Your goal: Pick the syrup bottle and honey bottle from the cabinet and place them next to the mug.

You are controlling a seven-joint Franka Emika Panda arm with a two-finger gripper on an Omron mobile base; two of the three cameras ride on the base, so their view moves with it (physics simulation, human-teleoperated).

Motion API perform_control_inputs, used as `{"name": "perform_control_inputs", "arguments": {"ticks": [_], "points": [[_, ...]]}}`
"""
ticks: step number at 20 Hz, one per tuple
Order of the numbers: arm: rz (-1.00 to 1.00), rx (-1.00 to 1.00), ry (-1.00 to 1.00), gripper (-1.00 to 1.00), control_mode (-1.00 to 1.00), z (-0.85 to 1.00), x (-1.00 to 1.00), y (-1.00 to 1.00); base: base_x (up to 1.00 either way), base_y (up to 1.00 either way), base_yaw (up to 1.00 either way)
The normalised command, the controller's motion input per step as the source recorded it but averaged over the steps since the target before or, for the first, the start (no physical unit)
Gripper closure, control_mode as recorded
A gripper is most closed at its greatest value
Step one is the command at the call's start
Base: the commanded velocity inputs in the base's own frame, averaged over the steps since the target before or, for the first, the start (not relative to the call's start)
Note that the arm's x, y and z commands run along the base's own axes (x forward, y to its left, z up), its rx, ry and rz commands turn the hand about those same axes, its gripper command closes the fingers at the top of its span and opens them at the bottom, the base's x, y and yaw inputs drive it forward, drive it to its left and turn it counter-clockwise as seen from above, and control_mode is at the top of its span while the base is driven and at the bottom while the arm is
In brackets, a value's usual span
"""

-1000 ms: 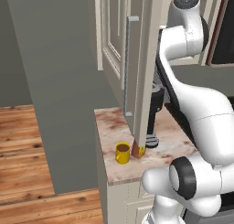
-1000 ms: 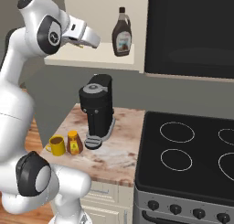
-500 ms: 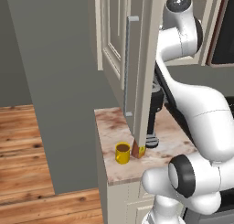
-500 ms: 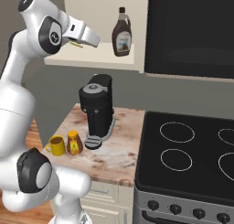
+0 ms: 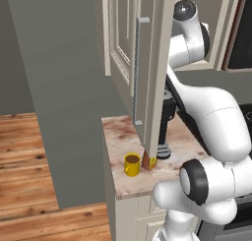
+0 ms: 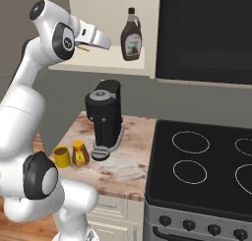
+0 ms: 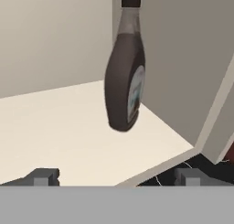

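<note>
The left base view looks forward and down from behind the arm, past the open cabinet door to the bench. The right base view faces the same bench from the other side. The hand view sits close inside the cabinet, facing its shelf.

Walls: you face plain grey wall | Floor: you have warm wooden planks at the left | Table: your marbled pink-beige table tops cream drawers | Stove: black cooktop with ring burners and front knobs sits at your right | Above: dark microwave panel
</note>
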Motion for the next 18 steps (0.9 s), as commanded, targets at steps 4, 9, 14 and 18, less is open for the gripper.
{"name": "perform_control_inputs", "arguments": {"ticks": [4,9,14,18], "points": [[0.00,0.00,0.00,-1.00,-1.00,0.00,0.47,-0.01,0.00,0.00,0.00],[0.00,0.00,0.00,-1.00,-1.00,0.01,0.32,0.00,0.00,0.00,0.00],[0.00,0.00,0.00,-1.00,-1.00,0.00,0.18,-0.21,0.00,0.00,0.00],[-0.01,0.00,0.00,-1.00,-1.00,0.00,0.03,-0.25,0.00,0.00,0.00]]}}
